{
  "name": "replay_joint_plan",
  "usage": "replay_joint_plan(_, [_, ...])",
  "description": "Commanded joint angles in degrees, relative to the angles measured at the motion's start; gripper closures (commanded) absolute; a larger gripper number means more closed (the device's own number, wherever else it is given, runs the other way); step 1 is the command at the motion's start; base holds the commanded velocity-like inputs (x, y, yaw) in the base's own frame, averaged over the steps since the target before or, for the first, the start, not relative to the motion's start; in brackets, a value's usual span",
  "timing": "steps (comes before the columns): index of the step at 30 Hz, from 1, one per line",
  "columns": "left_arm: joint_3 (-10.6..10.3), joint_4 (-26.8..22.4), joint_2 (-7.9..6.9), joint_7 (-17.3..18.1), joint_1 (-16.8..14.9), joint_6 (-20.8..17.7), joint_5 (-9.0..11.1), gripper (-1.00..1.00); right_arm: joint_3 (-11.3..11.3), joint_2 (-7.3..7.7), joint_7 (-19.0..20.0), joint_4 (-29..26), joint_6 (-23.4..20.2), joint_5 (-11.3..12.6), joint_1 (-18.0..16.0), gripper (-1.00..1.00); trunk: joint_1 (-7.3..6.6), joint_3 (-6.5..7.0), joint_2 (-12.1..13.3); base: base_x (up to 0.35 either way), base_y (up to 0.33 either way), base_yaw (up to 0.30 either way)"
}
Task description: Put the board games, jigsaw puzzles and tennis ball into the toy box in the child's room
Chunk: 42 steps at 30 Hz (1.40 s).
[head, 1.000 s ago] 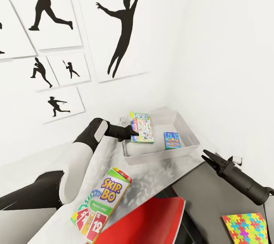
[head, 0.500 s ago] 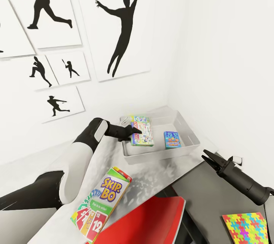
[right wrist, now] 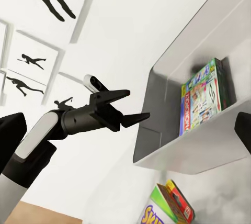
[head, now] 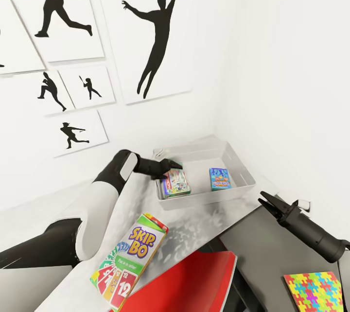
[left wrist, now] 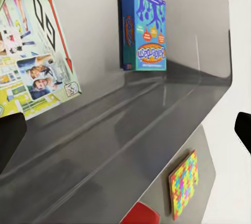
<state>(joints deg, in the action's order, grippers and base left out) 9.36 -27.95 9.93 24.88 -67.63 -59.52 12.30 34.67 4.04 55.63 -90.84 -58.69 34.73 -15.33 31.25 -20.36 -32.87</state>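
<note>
The light grey toy box (head: 242, 172) stands on the pale table (head: 194, 227) in the corner. Inside it, the white-blue board game with a green edge (head: 175, 182) leans at the left end and the small blue board game (head: 219, 179) lies to the right. My left gripper (head: 175, 163) hovers open over the box's left rim, holding nothing; the left wrist view looks onto both games (left wrist: 31, 62) (left wrist: 145, 30). The Skip-Bo game (head: 129, 261) lies on the table near me. A jigsaw puzzle (head: 313, 291) rests on the dark top. My right gripper (head: 266, 202) is open above that dark top.
White walls with black silhouette posters (head: 155, 35) close in the corner behind the box. A red object (head: 189, 283) sits low beneath the table's near edge. The dark grey top (head: 272, 258) spreads out under my right arm.
My left gripper opened and let go of the white-blue board game, which dropped from above the box into its left end. The right arm stayed put.
</note>
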Motion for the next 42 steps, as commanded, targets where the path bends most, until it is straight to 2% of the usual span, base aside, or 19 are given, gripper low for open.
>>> replay_joint_plan(1, [0.46, -0.5, 0.07, 0.38, -0.09, -0.4, -0.3, -1.0, 0.14, 0.0, 0.32, -0.01, -0.2, -0.19, -0.05, -1.0, 0.02, -0.08, -0.08, 0.0, 0.0, 0.0])
replay_joint_plan(5, [0.59, -2.63, 0.07, 0.64, -0.12, -0.48, 0.06, -1.0, 0.21, 0.0, 0.35, 0.02, -0.2, -0.19, -0.05, -1.0, 0.02, -0.08, -0.08, 0.0, 0.0, 0.0])
replay_joint_plan(8, [0.67, -3.45, 0.07, 0.69, -0.13, -0.48, 2.42, -1.0, 0.51, 0.0, 0.35, 0.0, -0.2, -0.19, -0.05, -1.0, 0.02, -0.08, -0.08, 0.0, 0.0, 0.0])
replay_joint_plan(10, [0.6, -4.03, 0.07, 0.73, -0.13, -0.48, 5.86, -1.0, 0.85, 0.0, 0.35, 0.03, -0.2, -0.19, -0.05, -1.0, 0.02, -0.08, -0.08, 0.0, 0.0, 0.0])
replay_joint_plan(13, [0.57, -6.65, 0.07, 1.77, -0.14, -0.48, 9.36, -1.0, 0.98, 0.0, 0.36, 0.05, -0.2, -0.19, -0.05, -1.0, 0.02, -0.08, -0.08, 0.0, 0.0, 0.0])
replay_joint_plan(15, [0.57, -7.46, -1.48, 4.04, -0.13, -0.48, 10.01, -1.0, 0.99, 0.0, 0.36, 0.05, -0.2, -0.19, -0.05, -1.0, 0.02, -0.08, -0.08, 0.0, 0.0, 0.0])
replay_joint_plan(19, [0.54, -8.24, -6.59, 13.93, -0.2, -0.48, 10.45, -1.0, 1.03, 0.0, 0.36, 0.05, -0.2, -0.18, -0.05, -1.0, 0.02, -0.08, -0.08, 0.0, 0.0, 0.0])
replay_joint_plan(20, [0.53, -8.28, -7.29, 15.19, -0.2, -0.48, 10.44, -1.0, 1.03, 0.0, 0.36, 0.05, -0.2, -0.18, -0.05, -1.0, 0.02, -0.08, -0.08, 0.0, 0.0, 0.0])
replay_joint_plan(23, [0.45, -8.4, -12.09, 19.5, -0.21, -0.48, 10.33, -1.0, 1.02, 0.0, 0.36, 0.05, -0.2, -0.18, -0.03, -1.0, 0.02, -0.08, -0.08, 0.0, 0.0, 0.0])
replay_joint_plan(24, [0.44, -8.41, -13.08, 19.85, -0.22, -0.48, 10.34, -1.0, 1.01, 0.0, 0.36, 0.05, -0.2, -0.16, -0.04, -1.0, 0.02, -0.08, -0.08, 0.0, 0.0, 0.0])
replay_joint_plan(28, [0.34, -8.43, -21.56, 22.01, -0.17, -0.48, 10.43, -1.0, 1.01, -0.01, 0.36, 0.05, -0.17, -0.16, -0.05, -1.0, 0.02, -0.08, -0.08, 0.0, 0.0, 0.0])
replay_joint_plan(29, [0.3, -8.43, -22.64, 22.44, -0.16, -0.48, 10.42, -1.0, 1.01, -0.01, 0.36, 0.05, -0.16, -0.17, -0.05, -1.0, 0.02, -0.08, -0.08, 0.0, 0.0, 0.0])
replay_joint_plan(31, [0.13, -8.43, -26.53, 24.69, -0.04, -0.48, 10.35, -1.0, 1.01, -0.05, 0.36, 0.05, -0.13, -0.18, -0.05, -1.0, 0.02, -0.08, -0.08, 0.0, 0.0, 0.0])
replay_joint_plan(33, [0.03, -8.37, -29.62, 27.4, 0.17, -0.48, 10.25, -1.0, 1.01, -0.07, 0.4, 0.05, -0.12, -0.14, -0.04, -1.0, 0.02, -0.08, -0.08, 0.0, 0.0, 0.0])
replay_joint_plan(37, [-0.03, -8.22, -33.0, 30.41, 1.03, -0.48, 10.15, -1.0, 0.99, -0.08, 0.43, 0.05, -0.11, -0.15, -0.05, -1.0, 0.02, -0.08, -0.08, 0.0, 0.0, 0.0])
replay_joint_plan(40, [0.03, -8.18, -35.35, 32.64, 4.67, -0.48, 10.12, -1.0, 1.0, -0.08, 0.44, 0.05, -0.11, -0.18, -0.03, -1.0, 0.02, -0.08, -0.08, 0.0, 0.0, 0.0])
replay_joint_plan(42, [0.11, -8.22, -36.11, 34.05, 7.06, -0.48, 10.1, -1.0, 0.98, -0.08, 0.51, 0.05, -0.08, -0.16, -0.04, -1.0, 0.02, -0.08, -0.08, 0.0, 0.0, 0.0])
